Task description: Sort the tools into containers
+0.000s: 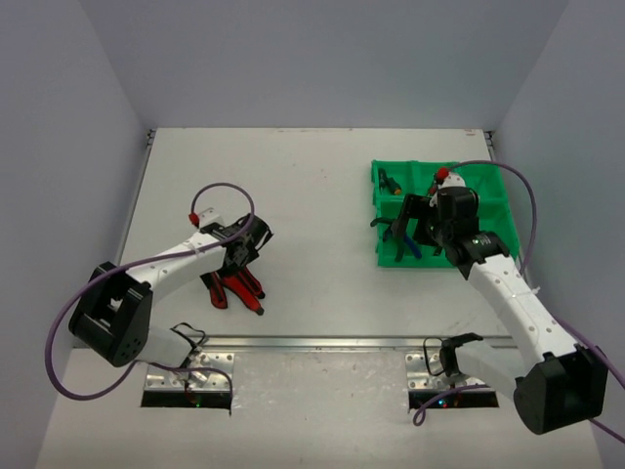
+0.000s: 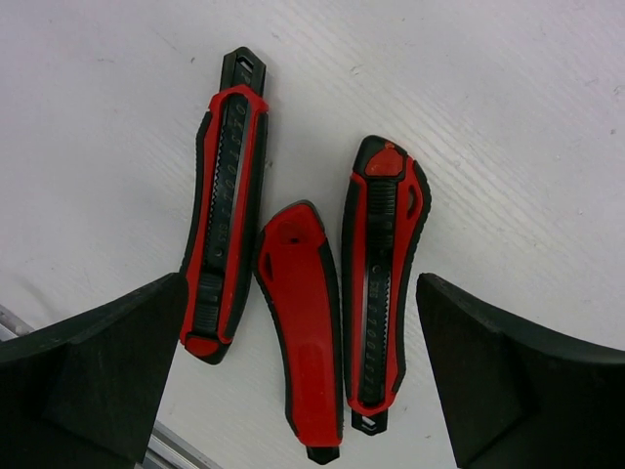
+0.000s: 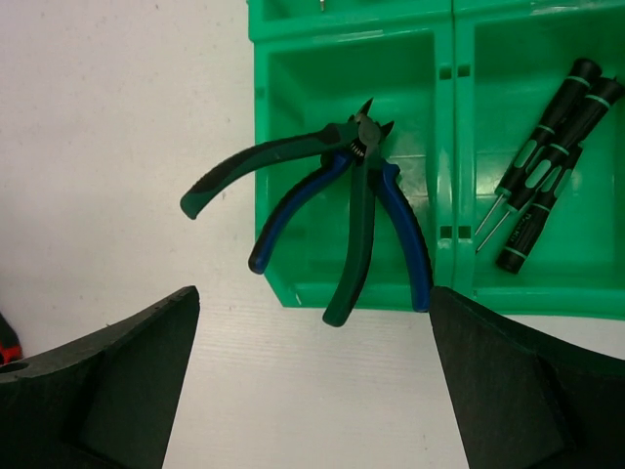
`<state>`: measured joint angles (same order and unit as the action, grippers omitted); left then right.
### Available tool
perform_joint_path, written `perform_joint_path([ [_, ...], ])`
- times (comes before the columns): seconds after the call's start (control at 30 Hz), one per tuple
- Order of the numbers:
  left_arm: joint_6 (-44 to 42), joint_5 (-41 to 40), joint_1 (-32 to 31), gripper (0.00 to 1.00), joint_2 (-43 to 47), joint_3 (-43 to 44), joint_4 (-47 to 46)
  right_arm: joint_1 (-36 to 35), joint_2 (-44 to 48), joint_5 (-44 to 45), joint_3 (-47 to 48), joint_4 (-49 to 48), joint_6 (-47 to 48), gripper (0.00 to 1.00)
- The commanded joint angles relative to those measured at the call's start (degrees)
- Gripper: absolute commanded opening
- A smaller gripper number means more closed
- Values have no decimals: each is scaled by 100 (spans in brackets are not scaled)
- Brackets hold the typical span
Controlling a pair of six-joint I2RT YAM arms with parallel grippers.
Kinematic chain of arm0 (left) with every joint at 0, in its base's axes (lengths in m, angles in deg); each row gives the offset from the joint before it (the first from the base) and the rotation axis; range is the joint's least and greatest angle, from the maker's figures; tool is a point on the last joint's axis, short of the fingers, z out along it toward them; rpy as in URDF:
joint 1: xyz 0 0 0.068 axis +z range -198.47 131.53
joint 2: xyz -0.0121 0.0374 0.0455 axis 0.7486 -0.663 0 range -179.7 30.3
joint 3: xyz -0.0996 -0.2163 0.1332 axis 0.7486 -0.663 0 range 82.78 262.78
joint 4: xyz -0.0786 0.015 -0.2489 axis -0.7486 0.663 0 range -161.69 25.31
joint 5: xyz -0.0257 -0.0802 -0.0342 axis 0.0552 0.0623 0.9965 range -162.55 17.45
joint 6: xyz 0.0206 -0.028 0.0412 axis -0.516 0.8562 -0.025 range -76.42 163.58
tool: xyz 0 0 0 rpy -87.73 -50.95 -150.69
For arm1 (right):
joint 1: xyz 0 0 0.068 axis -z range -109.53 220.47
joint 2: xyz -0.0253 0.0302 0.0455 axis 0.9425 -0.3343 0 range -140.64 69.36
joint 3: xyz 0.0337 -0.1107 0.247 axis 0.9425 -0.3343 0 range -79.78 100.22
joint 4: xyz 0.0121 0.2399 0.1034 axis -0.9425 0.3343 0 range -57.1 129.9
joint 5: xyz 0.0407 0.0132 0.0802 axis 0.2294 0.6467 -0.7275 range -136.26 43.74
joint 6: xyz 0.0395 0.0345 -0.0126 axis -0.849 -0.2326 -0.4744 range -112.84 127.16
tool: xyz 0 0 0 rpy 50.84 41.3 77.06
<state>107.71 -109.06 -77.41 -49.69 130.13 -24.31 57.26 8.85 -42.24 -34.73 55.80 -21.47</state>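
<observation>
The white worktop carries the green tray at its far right. The right hand is held over the tray's near-left compartment, fingers spread wide and nothing gripped. Two pairs of pliers, green- and blue-handled, are seen lying free there, heads inside, handles draped over its walls. The left hand is poised, likewise spread, above three red cutters laid close together on the worktop. Black screwdrivers are lodged in the neighbouring compartment. The pliers step is judged finished; next, one cutter must be straddled across its width, clamped clear of its neighbours, and carried to the tray
</observation>
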Motion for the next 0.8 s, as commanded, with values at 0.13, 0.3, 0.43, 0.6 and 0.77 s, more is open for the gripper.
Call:
perform_joint_path([
  [0.13, -1099, 177, 96, 99, -285, 510, -1184, 12, -138, -293, 24, -318, 174, 99],
  [0.3, -1187, 197, 167, 83, -570, 611, -1465, 10, -79, -193, 8, -293, 231, 99],
  [0.43, -1091, 204, 203, 78, -934, 609, -1530, 5, -5, -193, -39, -331, 237, 99],
  [0.6, -1059, 278, 237, 71, -1217, 507, -1638, 6, -19, -337, -50, -367, 239, 99],
  [0.77, -1028, 256, 240, 71, -1221, 377, -1714, 3, -48, -375, -59, -403, 224, 99],
])
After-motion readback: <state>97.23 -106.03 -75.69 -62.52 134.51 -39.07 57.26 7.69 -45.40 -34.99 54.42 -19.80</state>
